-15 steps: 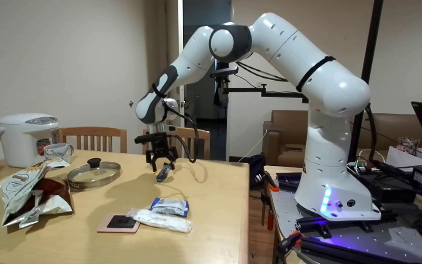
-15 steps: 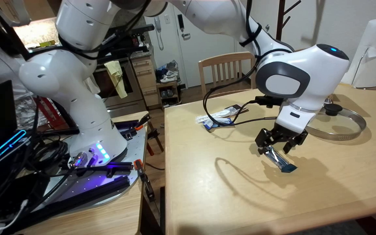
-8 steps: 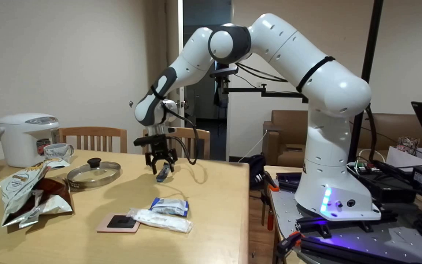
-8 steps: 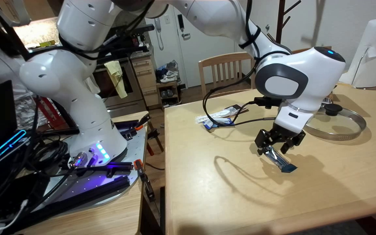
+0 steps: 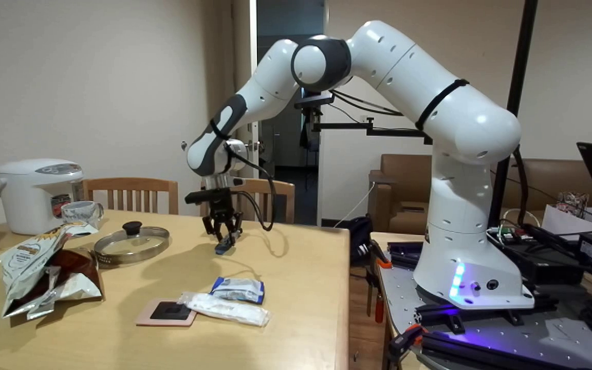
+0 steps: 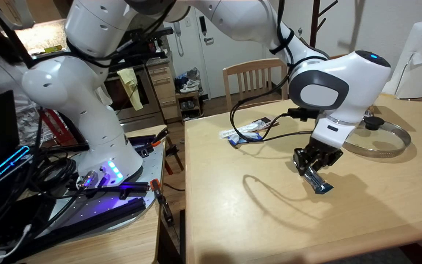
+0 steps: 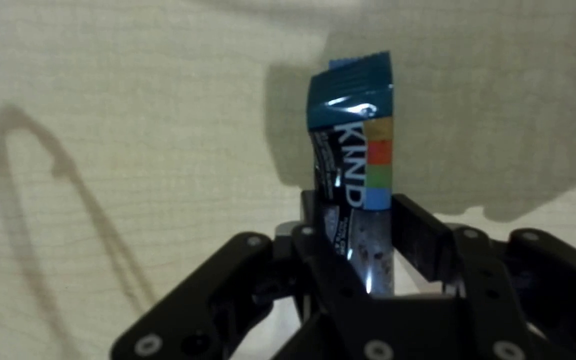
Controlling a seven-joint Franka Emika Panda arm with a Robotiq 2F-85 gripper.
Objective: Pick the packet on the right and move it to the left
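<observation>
The packet (image 7: 350, 165) is a slim dark KIND bar wrapper with a teal end and coloured squares, seen in the wrist view pointing away from the palm. My gripper (image 7: 353, 205) has its fingers pressed in on both long sides of it, with no clear gap beside the wrapper at the tips. In both exterior views the packet (image 6: 316, 182) is at the tabletop under the gripper (image 6: 308, 168), its teal end sticking out past the fingers. Its other end is hidden by the gripper. Whether it lies flat on the wood I cannot tell.
Nearer the table's front are a white-and-blue packet (image 5: 238, 289), a long white wrapped packet (image 5: 228, 308) and a pink square with a dark centre (image 5: 167, 312). To the left stand a glass lid with a black knob (image 5: 131, 228), snack bags (image 5: 23, 257), a mug (image 5: 80, 213) and a white water boiler (image 5: 34, 195).
The fingers have come together from wide apart until they meet the packet's sides. The hand has dropped slightly, and the packet has shifted only a little.
</observation>
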